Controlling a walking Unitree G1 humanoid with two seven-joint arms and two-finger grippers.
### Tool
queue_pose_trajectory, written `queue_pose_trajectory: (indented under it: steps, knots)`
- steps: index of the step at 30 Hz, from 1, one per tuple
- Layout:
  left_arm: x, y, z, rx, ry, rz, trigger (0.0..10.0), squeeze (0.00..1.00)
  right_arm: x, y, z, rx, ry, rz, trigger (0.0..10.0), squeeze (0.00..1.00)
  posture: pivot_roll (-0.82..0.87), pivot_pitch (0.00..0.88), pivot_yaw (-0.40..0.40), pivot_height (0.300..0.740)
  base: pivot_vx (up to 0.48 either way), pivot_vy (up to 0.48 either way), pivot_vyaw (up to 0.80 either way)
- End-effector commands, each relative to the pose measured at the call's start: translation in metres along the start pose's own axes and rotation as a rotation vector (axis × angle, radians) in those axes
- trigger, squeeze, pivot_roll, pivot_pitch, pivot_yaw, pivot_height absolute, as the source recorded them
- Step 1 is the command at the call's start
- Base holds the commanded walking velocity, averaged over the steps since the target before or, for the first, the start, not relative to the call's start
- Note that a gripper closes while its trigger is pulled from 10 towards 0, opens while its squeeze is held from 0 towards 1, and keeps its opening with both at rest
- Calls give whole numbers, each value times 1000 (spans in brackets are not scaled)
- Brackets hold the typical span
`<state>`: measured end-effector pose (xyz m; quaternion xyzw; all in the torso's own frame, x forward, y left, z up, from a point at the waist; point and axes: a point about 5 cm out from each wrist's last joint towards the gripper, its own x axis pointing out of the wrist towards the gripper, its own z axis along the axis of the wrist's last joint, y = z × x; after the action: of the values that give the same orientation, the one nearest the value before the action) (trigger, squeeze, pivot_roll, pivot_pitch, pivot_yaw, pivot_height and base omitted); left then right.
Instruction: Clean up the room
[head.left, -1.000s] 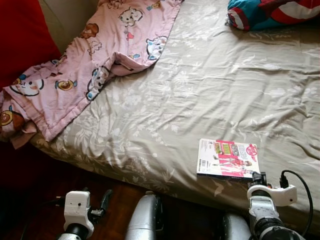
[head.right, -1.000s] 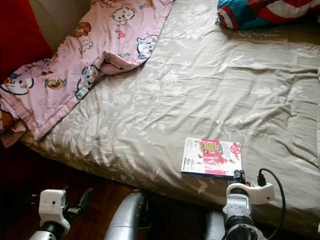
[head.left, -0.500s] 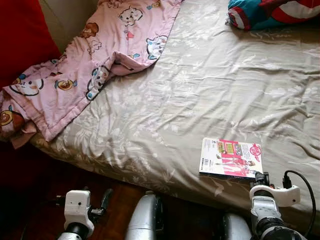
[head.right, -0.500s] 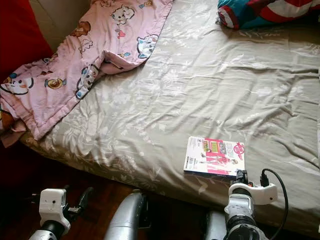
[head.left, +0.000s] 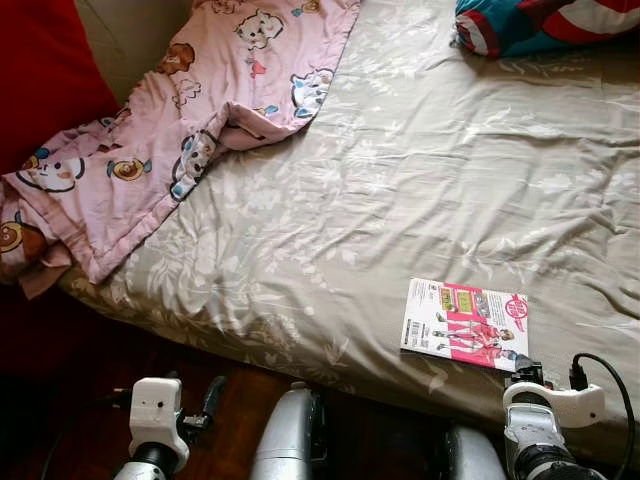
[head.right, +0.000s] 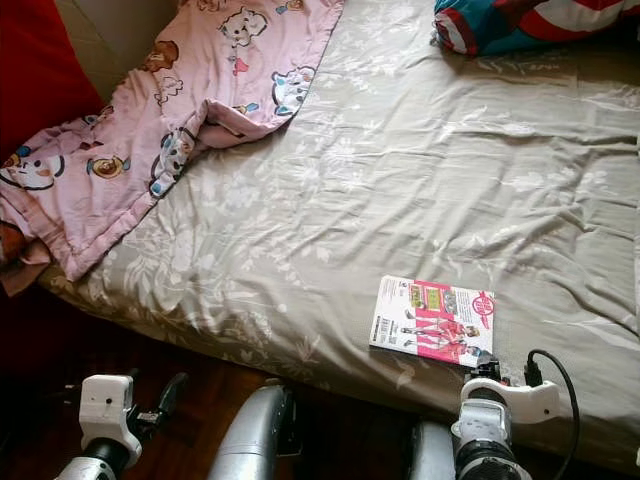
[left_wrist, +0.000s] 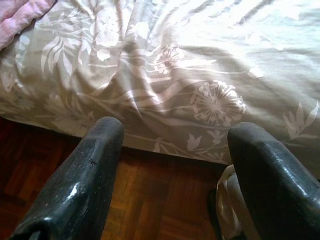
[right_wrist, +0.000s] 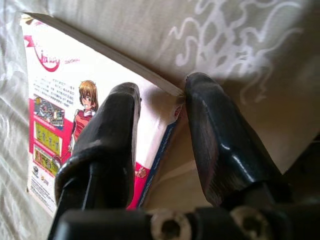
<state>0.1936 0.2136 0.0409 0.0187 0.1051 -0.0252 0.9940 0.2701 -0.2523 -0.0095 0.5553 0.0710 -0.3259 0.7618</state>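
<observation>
A thin pink-and-white comic book (head.left: 465, 325) lies flat on the grey floral bed sheet (head.left: 450, 170), close to the bed's near edge. My right gripper (head.left: 527, 373) sits at the book's near right corner. In the right wrist view that corner (right_wrist: 165, 87) pokes into the gap of the right gripper (right_wrist: 162, 92): one finger lies over the cover, the other just past the edge, with the fingers apart. My left gripper (left_wrist: 172, 132) hangs open and empty low at the left, over the wooden floor (left_wrist: 150, 200) beside the bed.
A rumpled pink cartoon blanket (head.left: 200, 120) covers the bed's far left and spills over its corner. A teal and red pillow (head.left: 540, 22) lies at the far right. A red surface (head.left: 40, 70) stands left of the bed. Dark parquet runs along the bed's near edge.
The book has slid slightly to the right and turned a little. My right gripper has dropped lower in view, staying at the book's near corner. The left arm is unchanged.
</observation>
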Motion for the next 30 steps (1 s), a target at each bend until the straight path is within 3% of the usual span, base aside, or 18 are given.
queue_pose_trajectory:
  steps: [1,4,5,6,8,9,10,12,19,20,21,22,25,28,29,30]
  knots:
    - [-7,5,-7,5,40,18,10000,0,-5,-15,-7,-11,24,-51,10000,0,164,310,193,651,0,0,0]
    - [-5,3,-7,2,38,17,10000,0,-6,-16,-7,-15,26,-56,10000,0,161,304,189,651,0,0,0]
    - [-4,3,-6,0,36,17,10000,0,-6,-17,-7,-15,25,-59,10000,125,160,301,188,651,0,0,0]
    - [-3,2,-6,0,35,17,10000,0,-6,-18,-7,-15,25,-60,10000,125,157,297,187,651,0,0,0]
    - [-1,2,-6,-2,32,17,10000,0,-7,-18,-7,-15,25,-63,10000,545,154,293,183,651,0,0,0]
    - [-1,2,-6,-2,32,17,10000,0,-7,-18,-7,-15,25,-63,10000,545,154,293,183,651,0,0,0]
    - [2,1,-5,-5,28,18,10000,0,-7,-19,-7,-12,23,-65,10000,835,148,279,176,651,0,0,0]
    - [4,1,-5,-7,25,20,10000,0,-7,-20,-7,-9,21,-66,10000,863,144,271,171,651,0,0,0]
    - [15,-2,-7,-22,16,30,10000,0,-11,-29,-6,4,-6,-96,10000,804,115,234,147,651,0,0,0]
    - [20,-3,-8,-31,10,29,10000,0,-11,-29,-6,-7,-9,-89,10000,329,97,217,135,651,0,0,0]
    - [23,-5,-8,-35,7,28,10000,0,-11,-28,-7,-17,-9,-82,10000,259,97,217,135,651,0,0,0]
    - [24,-5,-8,-39,4,29,10000,0,-11,-27,-7,-38,-8,-70,10000,0,86,204,129,651,0,0,0]
    - [31,-8,-9,-46,-1,32,10000,0,-10,-23,-6,-112,-6,-34,10000,0,64,182,113,651,0,0,0]
    - [36,-8,-10,-56,-8,39,10000,0,-9,-16,-3,-266,-25,16,10000,0,43,159,100,651,0,0,0]
    - [40,-10,-11,-61,-10,42,10000,0,-8,-7,-3,-380,-25,85,10000,0,34,148,95,651,0,0,0]
    - [41,-10,-11,-62,-10,43,10000,0,-8,-5,-4,-405,-25,101,10000,0,34,148,95,651,0,0,0]
